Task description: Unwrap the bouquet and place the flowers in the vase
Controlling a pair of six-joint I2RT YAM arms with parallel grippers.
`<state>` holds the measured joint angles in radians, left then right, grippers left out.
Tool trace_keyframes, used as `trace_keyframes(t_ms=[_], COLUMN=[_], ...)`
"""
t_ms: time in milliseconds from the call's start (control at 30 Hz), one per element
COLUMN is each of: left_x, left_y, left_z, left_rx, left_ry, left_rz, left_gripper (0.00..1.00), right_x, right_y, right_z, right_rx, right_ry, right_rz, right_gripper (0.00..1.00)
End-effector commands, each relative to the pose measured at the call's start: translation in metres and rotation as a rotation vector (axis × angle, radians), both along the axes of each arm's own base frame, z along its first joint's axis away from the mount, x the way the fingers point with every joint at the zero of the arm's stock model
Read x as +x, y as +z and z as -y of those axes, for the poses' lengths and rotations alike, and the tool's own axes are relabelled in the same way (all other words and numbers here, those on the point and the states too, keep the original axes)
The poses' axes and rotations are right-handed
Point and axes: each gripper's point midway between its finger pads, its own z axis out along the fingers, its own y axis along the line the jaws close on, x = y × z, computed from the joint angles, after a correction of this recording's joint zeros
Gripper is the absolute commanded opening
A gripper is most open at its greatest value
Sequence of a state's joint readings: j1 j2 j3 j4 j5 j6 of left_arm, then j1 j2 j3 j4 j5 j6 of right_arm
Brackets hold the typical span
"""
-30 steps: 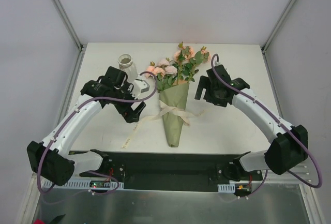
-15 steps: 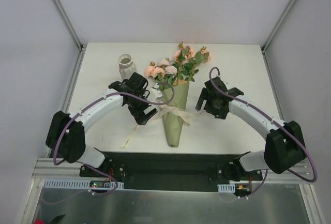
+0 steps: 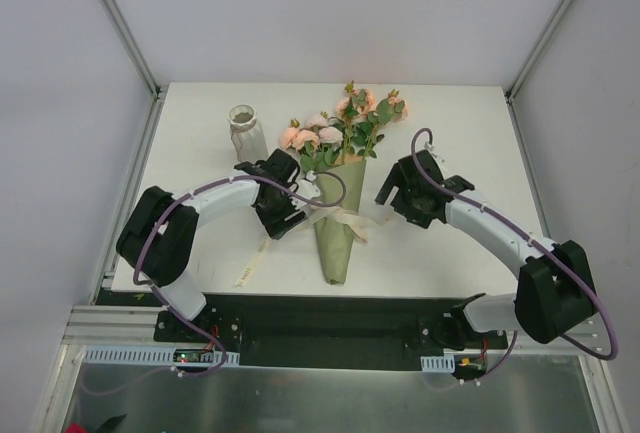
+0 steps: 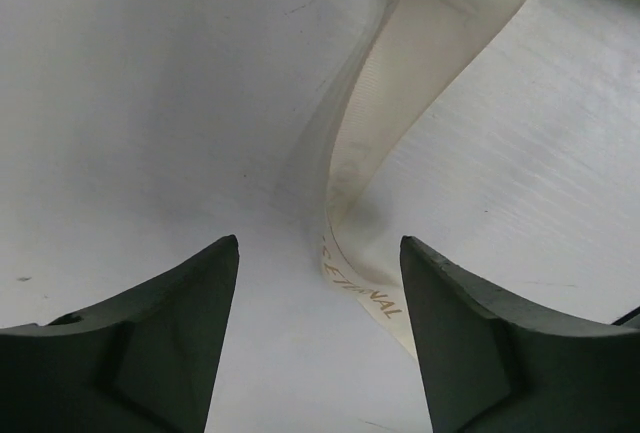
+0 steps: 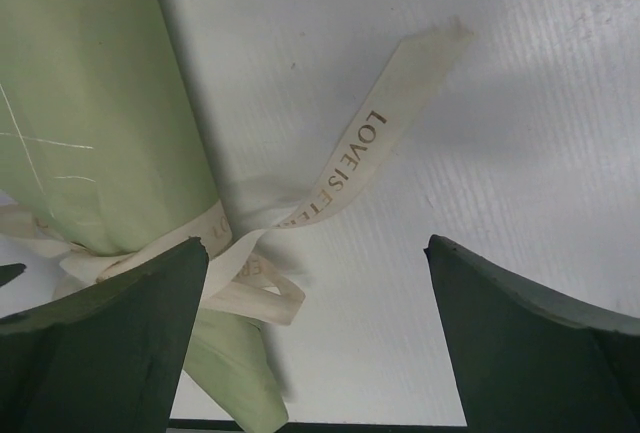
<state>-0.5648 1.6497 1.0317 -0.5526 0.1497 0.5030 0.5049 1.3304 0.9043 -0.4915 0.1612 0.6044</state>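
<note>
- While it lay at the middle of the white counter point(image 3: 450, 123), the one bouquet point(image 3: 338, 188) had the tip of its olive-green paper cone point(image 3: 335, 248) turned toward the near edge and its flowers point(image 3: 340, 131) fanned toward the far edge.
- One cream ribbon point(image 3: 345, 221) was tied round the cone, with one printed tail trailing left across the counter and another lying to the right.
- One white ribbed vase point(image 3: 243, 129) stood upright near the far left, apart from the bouquet.
- The left claw point(image 4: 320, 253) sat low just left of the cone, fingers apart, with the left ribbon tail running between them.
- The right claw point(image 5: 315, 253) hovered just right of the cone, fingers spread wide around nothing.
- The peach-pink flowers were too bunched to count.
- Plain white panels point(image 3: 330, 13) walled the counter on three sides, and two metal posts point(image 3: 121, 21) rose from the far corners.
</note>
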Motion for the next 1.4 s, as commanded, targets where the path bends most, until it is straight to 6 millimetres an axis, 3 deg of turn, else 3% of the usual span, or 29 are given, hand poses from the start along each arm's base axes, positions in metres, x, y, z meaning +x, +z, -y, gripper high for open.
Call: trace_keyframes(t_ms=[0,167,200,300,567,700,933,1033,1067,1167,1367], left_x=[-0.007,-0.013,-0.014,-0.012,-0.008,-0.006,-0.005,-0.004,-0.004,-0.003,0.000], left_y=[-0.012,-0.013,-0.013,-0.009,0.004,0.005,0.005,0.007,0.008,0.008,0.016], left_z=[-0.001,-0.002,-0.002,-0.003,0.001,0.001,0.001,0.001,0.002,-0.001,-0.004], left_rx=[0.034,0.046,0.047,0.048,0.026,0.033,0.049,0.049,0.049,0.059,0.067], left_ry=[-0.043,-0.061,-0.060,-0.051,-0.041,-0.044,-0.052,-0.052,-0.057,-0.054,-0.051], left_rz=[-0.015,-0.014,-0.014,0.004,0.045,0.055,0.076,0.085,0.091,0.102,0.137], left_gripper=[0.60,0.28,0.13,0.00,0.00,0.00,0.00,0.00,0.00,0.00,0.00], right_x=[0.008,0.011,0.009,0.008,0.000,0.000,-0.003,-0.001,-0.001,0.001,0.001], right_y=[-0.006,-0.014,-0.015,-0.018,-0.035,-0.050,-0.060,-0.057,-0.057,-0.053,-0.044], right_z=[-0.019,-0.034,-0.037,-0.039,-0.042,-0.047,-0.054,-0.053,-0.053,-0.053,-0.051], right_rx=[0.101,0.175,0.181,0.185,0.157,0.154,0.166,0.172,0.173,0.179,0.182], right_ry=[-0.058,-0.108,-0.119,-0.154,-0.232,-0.250,-0.273,-0.282,-0.287,-0.290,-0.291], right_rz=[-0.020,-0.058,-0.068,-0.085,-0.142,-0.195,-0.228,-0.213,-0.211,-0.202,-0.188], right_gripper=[0.95,0.93,0.92,0.90,0.74,0.73,0.71,0.49,0.37,0.19,0.01])
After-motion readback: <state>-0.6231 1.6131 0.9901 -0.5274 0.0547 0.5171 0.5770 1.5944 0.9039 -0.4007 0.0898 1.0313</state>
